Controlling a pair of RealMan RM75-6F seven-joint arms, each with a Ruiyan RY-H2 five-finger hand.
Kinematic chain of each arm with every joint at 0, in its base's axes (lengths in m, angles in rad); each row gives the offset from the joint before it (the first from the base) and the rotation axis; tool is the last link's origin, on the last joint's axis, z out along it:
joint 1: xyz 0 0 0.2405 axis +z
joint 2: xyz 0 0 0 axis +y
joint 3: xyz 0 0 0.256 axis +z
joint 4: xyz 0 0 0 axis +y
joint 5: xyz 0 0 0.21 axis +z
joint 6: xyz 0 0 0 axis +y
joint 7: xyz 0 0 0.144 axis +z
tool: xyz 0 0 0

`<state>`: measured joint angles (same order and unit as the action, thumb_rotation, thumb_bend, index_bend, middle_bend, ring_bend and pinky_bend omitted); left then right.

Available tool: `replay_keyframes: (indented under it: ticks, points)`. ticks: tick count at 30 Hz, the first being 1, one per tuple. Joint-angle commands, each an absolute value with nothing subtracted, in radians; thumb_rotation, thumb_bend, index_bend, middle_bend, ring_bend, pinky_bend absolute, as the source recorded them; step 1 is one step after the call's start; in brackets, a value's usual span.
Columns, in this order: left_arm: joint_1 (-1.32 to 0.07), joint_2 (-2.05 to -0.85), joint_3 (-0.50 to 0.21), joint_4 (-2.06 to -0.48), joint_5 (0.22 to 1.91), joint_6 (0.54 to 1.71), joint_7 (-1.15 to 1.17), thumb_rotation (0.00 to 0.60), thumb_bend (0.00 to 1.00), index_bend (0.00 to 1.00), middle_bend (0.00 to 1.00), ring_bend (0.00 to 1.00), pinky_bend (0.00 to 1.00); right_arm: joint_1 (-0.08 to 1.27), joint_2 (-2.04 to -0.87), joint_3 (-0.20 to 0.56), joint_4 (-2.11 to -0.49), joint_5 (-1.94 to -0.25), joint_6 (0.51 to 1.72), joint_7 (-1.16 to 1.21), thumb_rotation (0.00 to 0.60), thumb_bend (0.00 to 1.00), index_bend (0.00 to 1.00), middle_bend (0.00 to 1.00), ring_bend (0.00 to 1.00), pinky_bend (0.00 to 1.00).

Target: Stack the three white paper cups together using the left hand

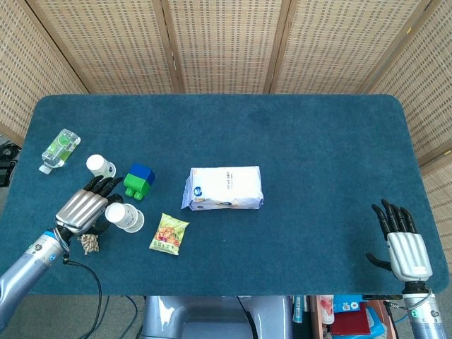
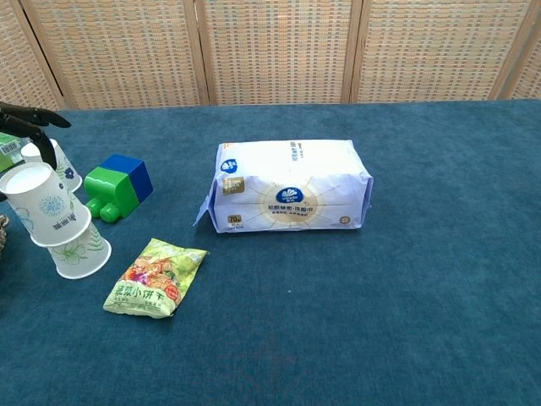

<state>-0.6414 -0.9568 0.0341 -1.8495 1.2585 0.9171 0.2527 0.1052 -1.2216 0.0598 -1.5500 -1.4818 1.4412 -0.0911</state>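
Left hand [image 1: 82,209] grips a paper cup [image 2: 47,206] over blue felt table [image 1: 296,141]; woven screens [image 1: 219,42] behind.

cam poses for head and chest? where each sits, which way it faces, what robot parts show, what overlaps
Head view: high above the near table edge, looking steeply down on the whole table; shows left hand and right hand.
Chest view: low at the near edge, looking across toward the wicker screen; only the left hand's dark fingers show.
Shared: tissue pack, green-blue block, snack packet, paper cups.
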Motion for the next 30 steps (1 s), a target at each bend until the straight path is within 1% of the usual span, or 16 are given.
replay_keyframes:
  ticks: [1,7,9,11,14,17,25,27,30]
  points:
    - [-0.651,-0.958,0.037,-1.856,1.227,0.886,0.284,0.6,0.38,0.37,0.0,0.0,0.0,0.103,-1.226,0.063,-1.547,-1.49,1.455,-0.083,0.6,0.05,0.03,0.0,0.0,0.0]
    - [-0.646,-0.973,0.028,-1.858,1.188,0.9,0.329,0.6,0.34,0.26,0.0,0.0,0.0,0.101,-1.235,0.067,-1.531,-1.5,1.472,-0.063,0.6,0.05,0.03,0.0,0.0,0.0]
    - [-0.643,-0.975,0.023,-1.858,1.181,0.907,0.331,0.6,0.33,0.2,0.0,0.0,0.0,0.101,-1.239,0.068,-1.526,-1.505,1.478,-0.059,0.6,0.05,0.03,0.0,0.0,0.0]
    - [-0.64,-0.975,0.02,-1.858,1.178,0.913,0.332,0.6,0.33,0.11,0.0,0.0,0.0,0.101,-1.243,0.068,-1.521,-1.507,1.481,-0.055,0.6,0.05,0.03,0.0,0.0,0.0]
    - [-0.636,-0.975,0.015,-1.857,1.176,0.922,0.334,0.6,0.32,0.03,0.0,0.0,0.0,0.101,-1.246,0.068,-1.517,-1.509,1.482,-0.052,0.6,0.05,0.03,0.0,0.0,0.0]
    - [-0.631,-0.97,0.005,-1.854,1.175,0.932,0.323,0.6,0.32,0.0,0.0,0.0,0.0,0.101,-1.248,0.068,-1.514,-1.509,1.481,-0.049,0.6,0.05,0.03,0.0,0.0,0.0]
    - [-0.637,-0.937,-0.045,-1.806,1.131,0.945,0.298,0.6,0.32,0.0,0.0,0.0,0.0,0.103,-1.252,0.065,-1.512,-1.51,1.475,-0.049,0.6,0.05,0.03,0.0,0.0,0.0]
    - [-0.642,-0.938,-0.056,-1.785,1.108,0.944,0.302,0.6,0.3,0.0,0.0,0.0,0.0,0.104,-1.252,0.065,-1.511,-1.509,1.473,-0.049,0.6,0.05,0.03,0.0,0.0,0.0]
    - [-0.647,-0.941,-0.063,-1.771,1.087,0.936,0.303,0.6,0.23,0.0,0.0,0.0,0.0,0.105,-1.253,0.066,-1.51,-1.508,1.471,-0.048,0.6,0.05,0.03,0.0,0.0,0.0]
